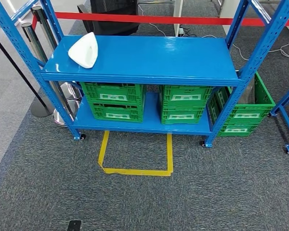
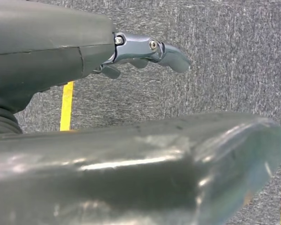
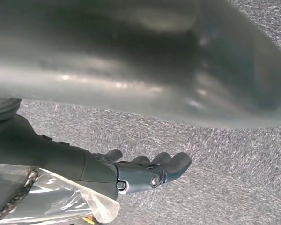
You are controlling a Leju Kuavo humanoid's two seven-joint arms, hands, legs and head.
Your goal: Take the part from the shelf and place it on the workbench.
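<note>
No brand or readable writing shows; the green crates (image 1: 113, 100) carry pale label panels whose text is too small to make out. A blue metal shelf (image 1: 154, 60) stands across the upper half of the head view on grey carpet (image 1: 136, 202), with a yellow tape outline (image 1: 136, 168) on the floor just in front of it. Two stacks of green crates sit on its lower level, and another green crate (image 1: 244, 113) stands on the floor at the rack's right end. A red barrier belt (image 1: 143, 19) runs along the top of the frame behind the rack, and chrome stanchions (image 1: 37, 38) stand at upper left.

The white part (image 1: 84, 50) lies on the top level of the shelf, near its left end, in the upper left of the frame.

The left hand (image 2: 142, 51) hangs over the carpet with fingers stretched out and holding nothing. The right hand (image 3: 146, 171) is likewise extended and empty above the carpet. Both hands are well apart from the part.
</note>
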